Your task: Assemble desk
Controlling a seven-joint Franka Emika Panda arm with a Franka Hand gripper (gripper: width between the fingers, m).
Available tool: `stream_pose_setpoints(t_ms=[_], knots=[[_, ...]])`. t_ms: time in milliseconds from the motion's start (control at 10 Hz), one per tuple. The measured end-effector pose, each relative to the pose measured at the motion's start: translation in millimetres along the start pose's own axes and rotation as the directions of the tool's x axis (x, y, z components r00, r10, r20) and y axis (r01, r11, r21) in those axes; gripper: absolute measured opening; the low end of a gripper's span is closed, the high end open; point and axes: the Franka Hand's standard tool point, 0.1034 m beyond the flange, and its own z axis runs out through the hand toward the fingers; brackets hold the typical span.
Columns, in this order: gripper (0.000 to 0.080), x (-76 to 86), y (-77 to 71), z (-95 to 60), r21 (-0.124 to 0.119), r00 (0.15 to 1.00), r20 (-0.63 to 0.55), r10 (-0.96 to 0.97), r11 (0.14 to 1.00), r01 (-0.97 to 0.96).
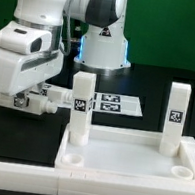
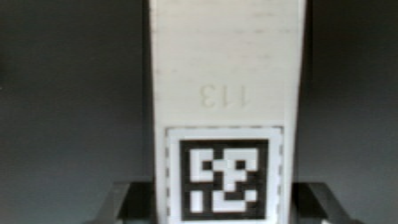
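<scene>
White hard plastic, the square desk leg (image 2: 217, 90) sits clamped between the partly closed fingers (image 2: 130, 203) of the gripper (image 1: 32, 102), probably light, stiff and slick-sided, best held square across its flat faces near the tag.

Arm: white glossy robot arm (image 1: 95, 30), base at upper centre of the exterior view, black joint on top, bent over toward the frame's left.
Wrist: blocky white housing at middle left, slightly tilted.
Gripper: two-finger gripper (image 1: 26, 100) below the housing, pointing down.
Fingers: dark fingers (image 2: 128, 200), closed against both sides of a white square plastic leg (image 2: 228, 90).
</scene>
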Motion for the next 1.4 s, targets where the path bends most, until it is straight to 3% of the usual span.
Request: stream_pose_setpoints(t_ms=[300,700,800,1000,1300,1400], knots=[[0.0284,23.9,-6.4,-9.8,-0.015,0.921,-0.001,-0.389,0.921,0.389],[0.0284,18.1,-9.8,-7.1,-0.001,0.82,0.013,-0.572,0.82,0.572],[0.0284,19.1,-12.4,-5.2,0.006,0.778,0.013,-0.629,0.778,0.629],[0.0284,23.0,-23.6,0.5,0.042,0.649,-0.014,-0.761,0.648,0.761],[0.0284,10.9,-28.0,4.0,0.056,0.514,-0.031,-0.857,0.512,0.857],[0.036,11.1,-28.3,4.1,0.058,0.512,-0.03,-0.858,0.51,0.858]])
